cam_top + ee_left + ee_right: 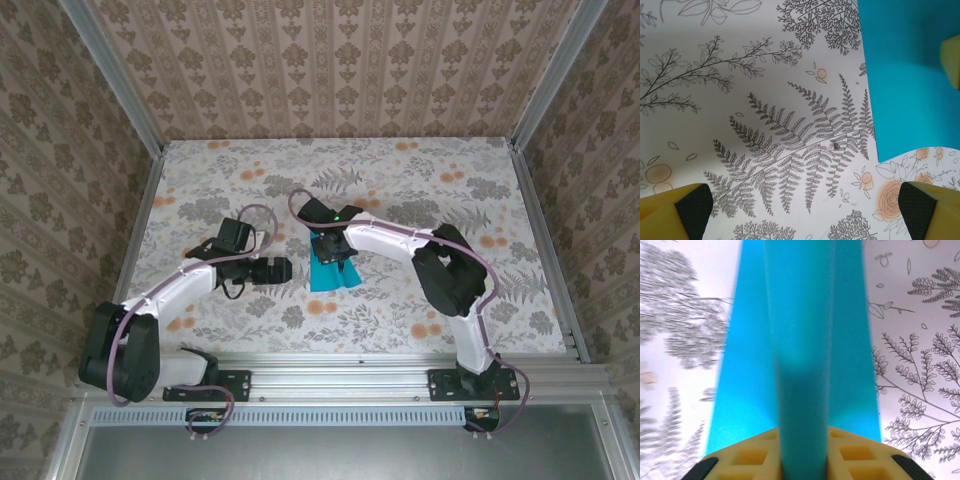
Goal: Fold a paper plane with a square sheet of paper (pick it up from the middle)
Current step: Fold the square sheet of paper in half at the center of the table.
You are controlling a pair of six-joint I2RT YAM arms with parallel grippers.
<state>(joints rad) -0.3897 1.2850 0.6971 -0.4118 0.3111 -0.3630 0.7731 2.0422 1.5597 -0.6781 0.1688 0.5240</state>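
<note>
Floral-print surface (220, 180) inside a wallpapered enclosure. Nearest, the left arm (190, 285): jaws spread wide and empty, just beside the left edge of the square sheet of paper (325, 277). Beyond, the right arm (390, 240): jaws nearly closed, pinching a raised ridge along the sheet's middle, its sides sloping toward the surface. Judged progress: pickup under way; no crease visible, so every fold of the plane apparently remains.

table (430, 170) open beyond, left end effector (287, 270) just beside paper (325, 278)
</note>
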